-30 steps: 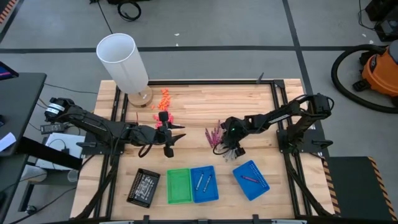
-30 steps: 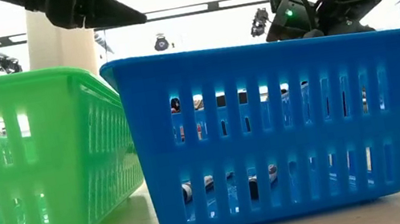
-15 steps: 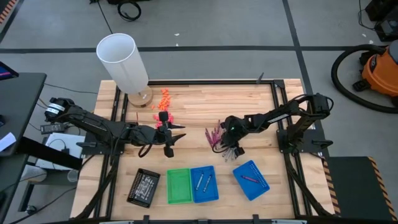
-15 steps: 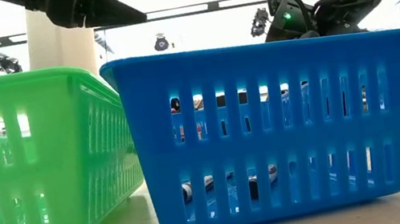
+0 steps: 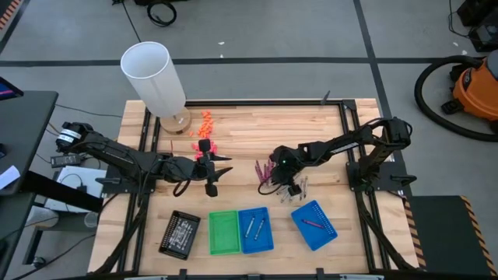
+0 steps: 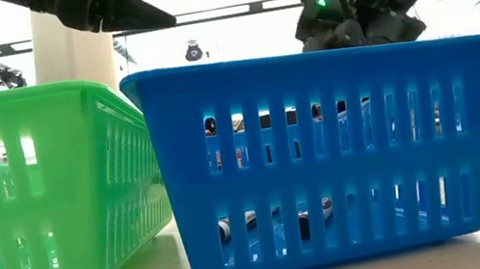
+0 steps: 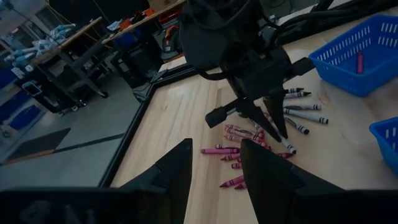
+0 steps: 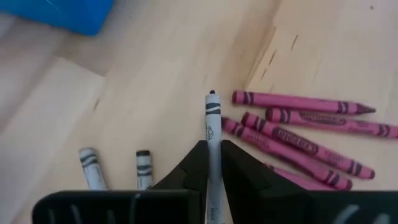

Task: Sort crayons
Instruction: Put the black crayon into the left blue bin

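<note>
My right gripper [image 8: 213, 163] is shut on a silver-grey crayon [image 8: 212, 121] over the middle of the table [image 5: 249, 128], pointing steeply down. Beside it a cluster of magenta-pink crayons [image 8: 298, 140] lies flat on the wood, also visible from above [image 5: 264, 168]. Several silver-grey crayons [image 5: 299, 185] lie flat to the right of my right gripper [image 5: 270, 177]. My left gripper [image 7: 214, 168] hovers open at centre left [image 5: 224, 166] with nothing between its fingers. It points toward the right gripper and the crayons [image 7: 245, 134]. My right gripper pinches the silver-grey crayon's shaft [image 8: 213, 148] between its two fingers [image 8: 198, 163]. The fingers come from above, slanting down, and lie along the crayon. The crayon's pointed end [image 8: 212, 94] sticks out past the fingertips toward the table; I cannot tell whether it is clear of the wood.
A black tray [image 5: 180, 233], a green tray [image 5: 223, 232] and a blue tray [image 5: 255, 229] holding crayons stand side by side near the front edge. Another blue tray [image 5: 314, 224] sits front right. A white cylinder [image 5: 156, 78] and orange bits [image 5: 206, 120] are at the far left.
My right gripper has risen and shifted a little toward the table's left, away from the loose silver-grey crayons, which now show uncovered beside it. My left arm has kept still.
</note>
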### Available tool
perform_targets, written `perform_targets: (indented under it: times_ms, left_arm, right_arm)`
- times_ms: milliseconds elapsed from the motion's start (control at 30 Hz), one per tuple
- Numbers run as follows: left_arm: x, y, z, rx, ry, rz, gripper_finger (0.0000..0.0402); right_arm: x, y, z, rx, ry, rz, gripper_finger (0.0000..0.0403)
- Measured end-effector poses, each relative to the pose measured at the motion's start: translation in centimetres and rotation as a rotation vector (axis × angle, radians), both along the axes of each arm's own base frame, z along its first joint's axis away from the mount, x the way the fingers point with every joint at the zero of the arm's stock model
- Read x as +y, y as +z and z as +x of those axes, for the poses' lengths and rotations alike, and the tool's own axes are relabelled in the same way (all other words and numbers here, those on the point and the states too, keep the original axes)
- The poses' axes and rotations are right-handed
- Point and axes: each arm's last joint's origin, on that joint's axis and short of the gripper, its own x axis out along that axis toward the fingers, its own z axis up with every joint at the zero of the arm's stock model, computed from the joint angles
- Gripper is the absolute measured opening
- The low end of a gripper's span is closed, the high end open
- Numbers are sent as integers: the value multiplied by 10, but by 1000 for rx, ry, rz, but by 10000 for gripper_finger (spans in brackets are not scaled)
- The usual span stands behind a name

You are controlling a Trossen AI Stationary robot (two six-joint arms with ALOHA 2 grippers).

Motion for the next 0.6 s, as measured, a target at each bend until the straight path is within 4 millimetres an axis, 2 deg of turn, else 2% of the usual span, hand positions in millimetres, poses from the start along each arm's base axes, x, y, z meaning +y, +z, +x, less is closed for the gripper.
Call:
perform_targets:
  times_ms: [233, 367, 600]
  left_arm:
    - [0, 0, 0, -12, 11, -39, 146]
    - [4, 0, 1, -24, 35, -73, 146]
    - [16, 0, 3, -103, 145, -288, 146]
  right_arm:
    - [14, 25, 17, -5, 43, 19, 48]
    - [30, 41, 27, -55, 120, 108, 48]
    - [64, 58, 36, -193, 252, 165, 48]
